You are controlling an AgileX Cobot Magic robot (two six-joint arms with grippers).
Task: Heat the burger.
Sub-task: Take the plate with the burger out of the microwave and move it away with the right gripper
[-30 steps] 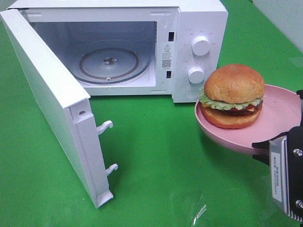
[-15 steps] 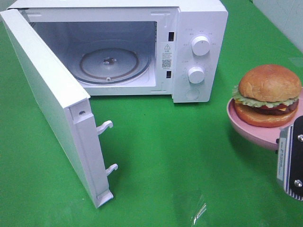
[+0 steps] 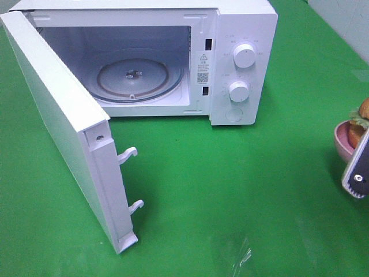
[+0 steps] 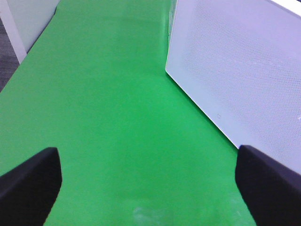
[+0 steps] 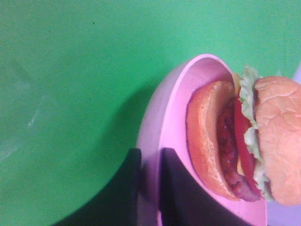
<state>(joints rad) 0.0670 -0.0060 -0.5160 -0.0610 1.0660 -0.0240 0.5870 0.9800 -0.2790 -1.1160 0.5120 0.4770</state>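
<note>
From the high camera you have the microwave (image 3: 144,57) at the far side of the green desk (image 3: 230,190) with its door (image 3: 63,127) swung fully open toward the near left, and the glass turntable (image 3: 134,78) inside is bare, so the opening step looks done and nothing is inside now. The burger (image 3: 362,109) shows only as a sliver at the right edge, sitting on the pink plate (image 3: 342,141), well apart from the oven, with the right end effector (image 3: 358,173) just below it. In the left wrist view your left end effector (image 4: 150,186) stands wide with nothing between its dark fingers (image 4: 30,181), hovering over bare green beside the outer face of the door. In the right wrist view the right end effector (image 5: 149,181) is pinched narrow on the plate's rim, carrying plate and burger above the desk. What remains, by my reading: set the plate down on the desk at the right, away from the oven, and release it.
</note>
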